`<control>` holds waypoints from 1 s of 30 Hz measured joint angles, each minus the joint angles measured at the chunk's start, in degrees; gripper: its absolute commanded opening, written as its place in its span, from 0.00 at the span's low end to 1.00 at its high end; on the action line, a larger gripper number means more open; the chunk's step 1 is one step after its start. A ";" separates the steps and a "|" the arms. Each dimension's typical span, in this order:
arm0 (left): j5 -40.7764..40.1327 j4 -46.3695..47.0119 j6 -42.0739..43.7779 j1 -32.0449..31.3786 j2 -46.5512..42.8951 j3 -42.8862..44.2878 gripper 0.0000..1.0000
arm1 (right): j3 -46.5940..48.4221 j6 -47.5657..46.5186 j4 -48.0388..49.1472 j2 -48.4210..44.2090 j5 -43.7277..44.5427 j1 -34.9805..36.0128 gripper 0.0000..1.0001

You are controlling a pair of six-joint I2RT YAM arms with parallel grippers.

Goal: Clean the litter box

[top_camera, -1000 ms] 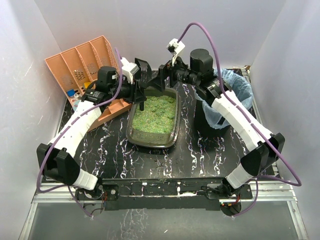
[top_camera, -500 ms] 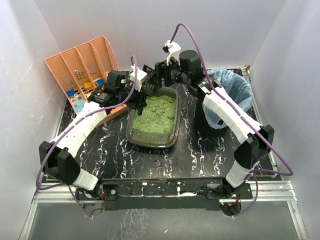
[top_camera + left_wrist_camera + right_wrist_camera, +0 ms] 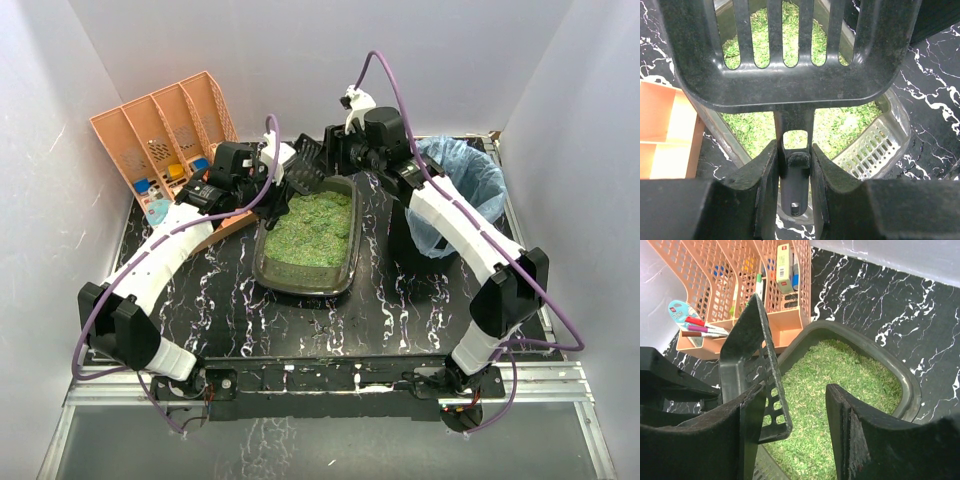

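Green litter (image 3: pixel 310 228) fills the box (image 3: pixel 303 288), which sits at the middle of the black marbled table (image 3: pixel 400 310) in the top view, its long side running up the frame. At the upper left stands the peach organiser (image 3: pixel 160 130). To the right of the box stands the bin (image 3: pixel 470 175) with its blue bag. Both arms reach to the box's upper end.

The left gripper (image 3: pixel 794 162) is clamped on the handle of a black slotted scoop (image 3: pixel 790 75). In the left wrist view its fingers (image 3: pixel 765 175) press the handle from both sides, and the scoop's blade fills the upper frame, with litter showing through the slots. The scoop hangs tilted above the litter by the box's upper left corner. A pale slotted piece (image 3: pixel 872 150) lies in the box at the lower right of that view; what it is cannot be told.

The right gripper (image 3: pixel 795 390) hovers over the box with its jaws part open and grips nothing. The scoop's edge lies just beside the jaw at the left of that frame. Whether they touch cannot be told.
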 measured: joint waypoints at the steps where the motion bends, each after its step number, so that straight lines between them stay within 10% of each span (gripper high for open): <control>1: -0.09 -0.24 0.22 0.00 0.00 0.02 0.03 | -0.57 0.33 0.04 -0.07 -0.04 -0.09 0.54; 30: 0.92 -4.04 7.76 -0.74 -3.08 2.38 0.00 | -17.16 3.26 6.01 -3.54 -8.55 -5.07 0.52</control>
